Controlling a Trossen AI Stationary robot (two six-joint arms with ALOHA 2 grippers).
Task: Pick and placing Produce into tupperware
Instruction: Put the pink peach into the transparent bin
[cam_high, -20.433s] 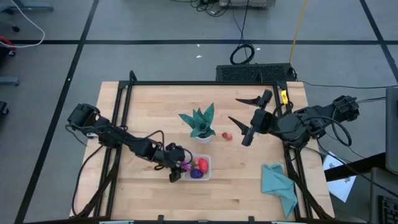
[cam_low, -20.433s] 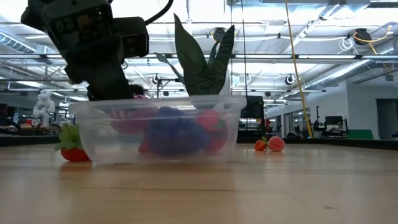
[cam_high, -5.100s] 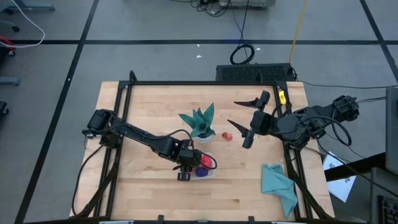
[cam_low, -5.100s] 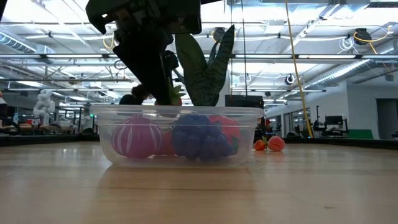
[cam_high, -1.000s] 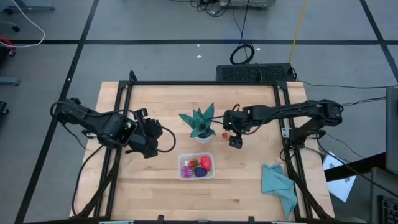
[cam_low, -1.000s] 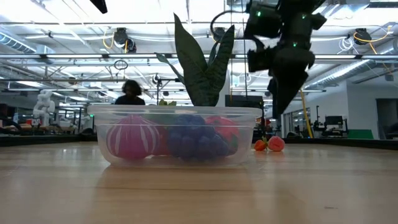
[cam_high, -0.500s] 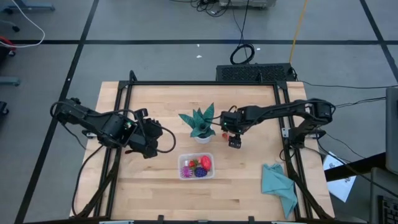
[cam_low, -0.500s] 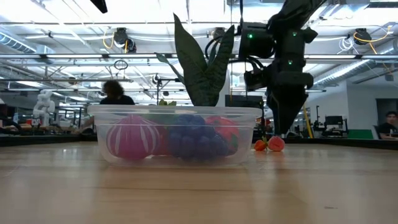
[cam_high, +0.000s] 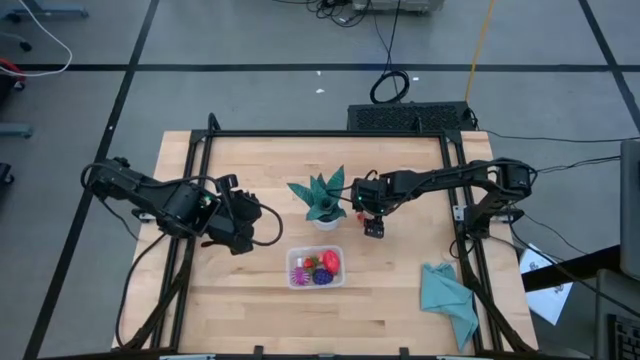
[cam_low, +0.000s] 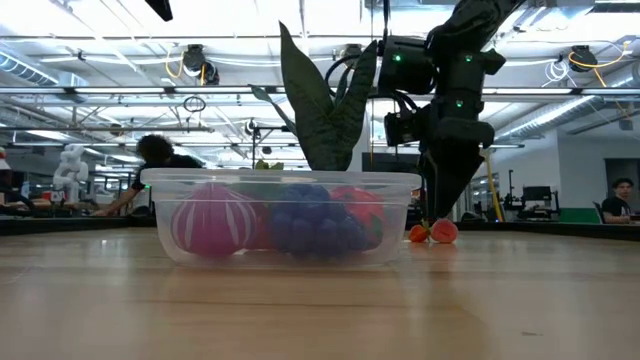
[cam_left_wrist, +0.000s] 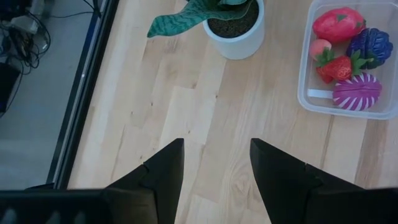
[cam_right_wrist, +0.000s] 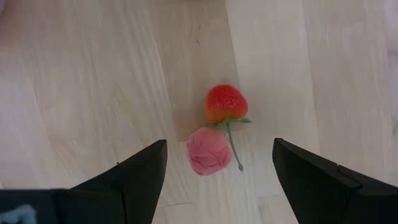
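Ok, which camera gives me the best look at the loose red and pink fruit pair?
Right wrist view: the fruit pair lies unobstructed between the open right gripper fingers. The high view hides it under that gripper; the low view shows it small, beyond the tupperware; the left wrist view misses it.

One small clear rectangular plastic container sits on the one light wooden table and holds five toy produce pieces: one large red piece, one dark purple bumpy piece, one pink-purple striped ball, one red strawberry and one small pale red fruit. Outside it lies one joined pair of small fruits, one orange-red and one pink. There are also one teal spiky plant in a white pot, one teal cloth and two dark robot arms, the left and the right
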